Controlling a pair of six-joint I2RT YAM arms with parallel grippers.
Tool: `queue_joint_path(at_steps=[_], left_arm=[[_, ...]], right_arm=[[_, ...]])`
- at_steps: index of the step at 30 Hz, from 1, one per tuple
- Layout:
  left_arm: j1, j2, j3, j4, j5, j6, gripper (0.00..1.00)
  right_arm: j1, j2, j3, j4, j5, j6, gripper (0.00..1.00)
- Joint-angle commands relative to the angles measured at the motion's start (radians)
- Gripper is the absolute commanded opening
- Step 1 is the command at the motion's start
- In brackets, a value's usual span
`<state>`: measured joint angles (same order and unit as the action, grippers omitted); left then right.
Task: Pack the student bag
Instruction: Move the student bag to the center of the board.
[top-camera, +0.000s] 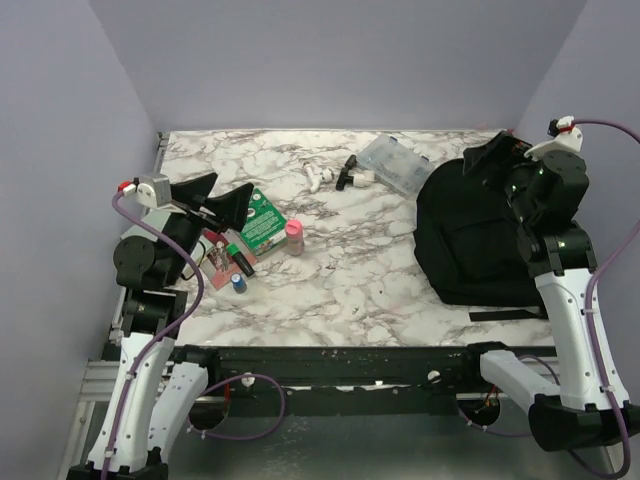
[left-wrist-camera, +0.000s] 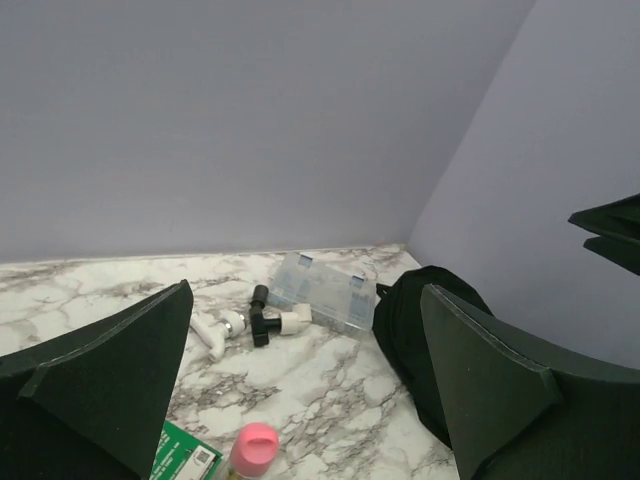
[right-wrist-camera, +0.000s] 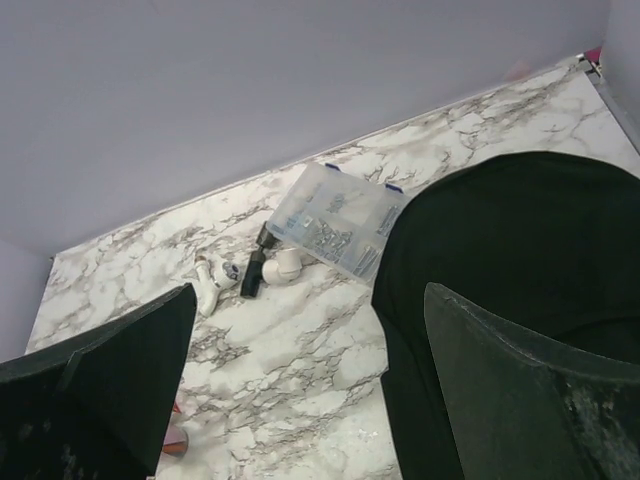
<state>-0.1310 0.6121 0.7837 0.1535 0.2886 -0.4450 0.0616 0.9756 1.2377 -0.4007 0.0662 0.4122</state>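
Observation:
The student bag (top-camera: 470, 240) is a large black backpack lying flat at the right of the marble table, its front pocket facing up. It also shows in the left wrist view (left-wrist-camera: 415, 330) and the right wrist view (right-wrist-camera: 500, 240). My right gripper (top-camera: 497, 158) hangs open and empty above the bag's far edge; its jaws stand wide apart (right-wrist-camera: 310, 295). My left gripper (top-camera: 230, 195) is open and empty at the left, above a green box (top-camera: 262, 225), and points toward the bag (left-wrist-camera: 305, 300).
A clear plastic compartment box (top-camera: 395, 163) lies at the back next to the bag. A black-and-white pipe fitting (top-camera: 352, 178) and a white part (top-camera: 318, 178) lie left of it. A pink-capped bottle (top-camera: 294, 237), a red circuit board (top-camera: 222, 258) and a small blue-capped item (top-camera: 238, 282) sit near the green box.

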Motion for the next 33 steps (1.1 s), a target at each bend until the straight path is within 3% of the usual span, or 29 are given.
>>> queue_joint_path(at_steps=[1, 13, 16, 23, 33], left_arm=[[0.004, 0.038, 0.026, 0.04, 0.083, -0.026, 0.99], [-0.026, 0.123, 0.048, 0.038, 0.175, -0.068, 0.99], [-0.048, 0.133, 0.05, 0.031, 0.174, -0.055, 0.99], [-0.126, 0.118, 0.058, -0.002, 0.139, -0.018, 0.99], [-0.148, 0.118, 0.076, -0.022, 0.146, -0.045, 0.99]], right_arm=[[-0.006, 0.022, -0.019, -0.003, 0.038, 0.008, 1.0], [-0.005, 0.23, -0.117, 0.056, 0.185, 0.094, 1.0], [-0.005, 0.313, -0.145, 0.003, 0.298, 0.222, 1.0], [-0.056, 0.38, -0.218, -0.143, 0.386, 0.346, 1.0], [-0.054, 0.211, -0.454, -0.223, 0.034, 0.281, 0.95]])
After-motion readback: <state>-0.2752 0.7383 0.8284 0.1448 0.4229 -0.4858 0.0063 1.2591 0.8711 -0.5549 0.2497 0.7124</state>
